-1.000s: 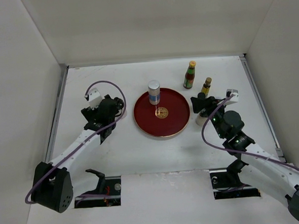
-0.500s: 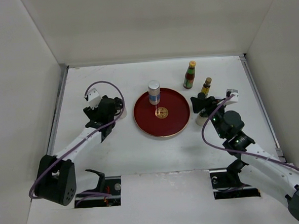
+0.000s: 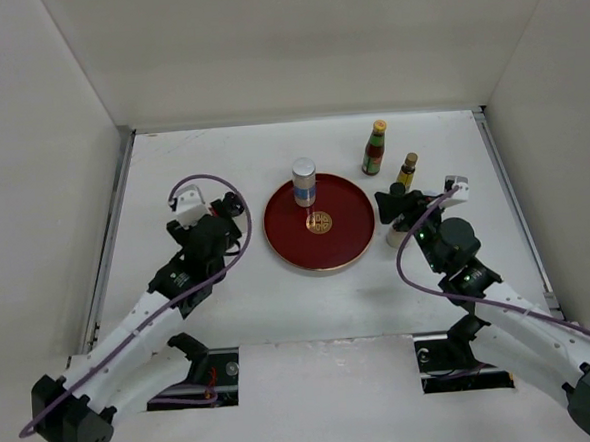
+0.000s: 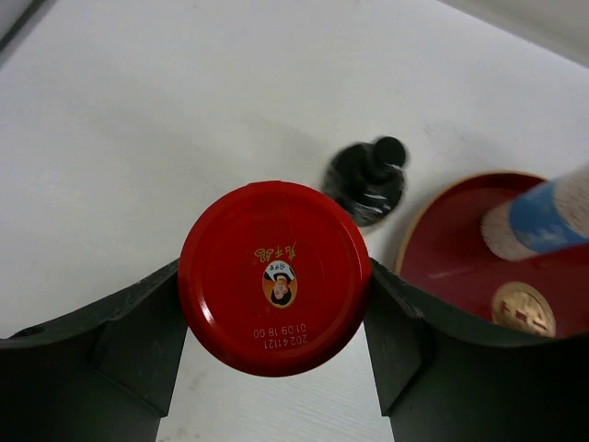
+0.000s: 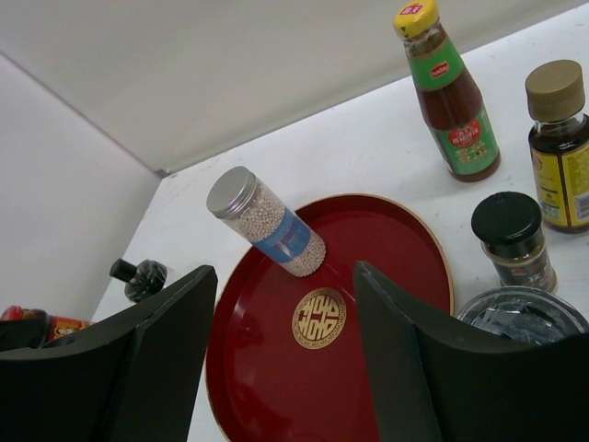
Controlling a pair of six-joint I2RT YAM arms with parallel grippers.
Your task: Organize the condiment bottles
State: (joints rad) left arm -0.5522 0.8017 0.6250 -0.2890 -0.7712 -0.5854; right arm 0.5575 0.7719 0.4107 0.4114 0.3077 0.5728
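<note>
The left gripper point(image 4: 274, 308) was clamped on the red-lidded jar point(image 4: 274, 262), its fingers pressed against both sides of the lid. Just beyond stood a small black bottle point(image 4: 366, 177), near the left rim of the red tray point(image 4: 440, 241). A silver-lidded jar point(image 5: 265, 224) stood on the tray's far part. The right gripper point(image 5: 285, 313) hung over the tray's right edge with its fingers spread wide, holding nothing. A black-capped jar point(image 5: 512, 238) and a clear-topped jar point(image 5: 520, 318) sat just beside its right finger. The red sauce bottle point(image 5: 448, 92) and the yellow-labelled bottle point(image 5: 561, 138) stood farther back on the table point(image 3: 221, 155).

White table point(image 3: 310, 300), plain white walls point(image 3: 294, 41), even light
</note>
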